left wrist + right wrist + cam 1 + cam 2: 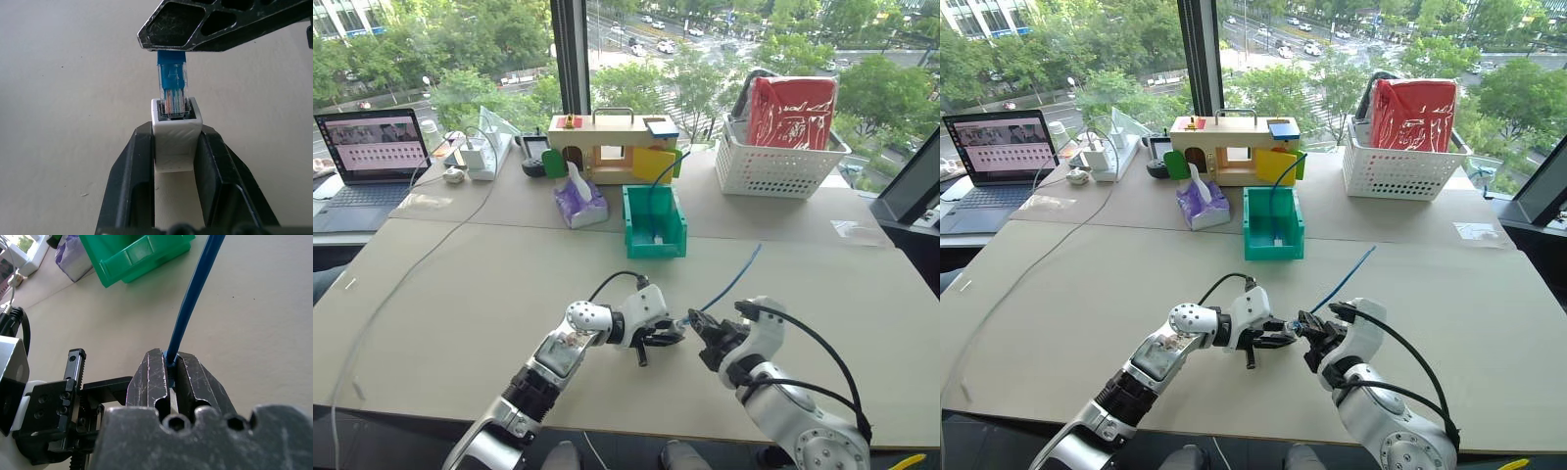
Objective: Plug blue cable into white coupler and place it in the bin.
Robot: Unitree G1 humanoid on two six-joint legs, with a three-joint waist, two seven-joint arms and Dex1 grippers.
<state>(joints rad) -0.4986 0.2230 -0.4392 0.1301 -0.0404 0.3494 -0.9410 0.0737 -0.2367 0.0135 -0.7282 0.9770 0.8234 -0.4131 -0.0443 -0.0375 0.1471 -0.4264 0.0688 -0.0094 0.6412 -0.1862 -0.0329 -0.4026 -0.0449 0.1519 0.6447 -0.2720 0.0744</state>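
Seating: right gripper (168,369), clamped on blue cable (193,293), pushes plug straight ahead.
Bracing: left gripper (176,147) clamps white coupler (176,134) rigidly.

no readable text, labels or numbers anywhere

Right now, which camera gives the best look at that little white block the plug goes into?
The left wrist view: the white coupler sits clamped between the left gripper fingers, the blue cable plug partly in its socket. In the eye views it is a speck between the grippers.
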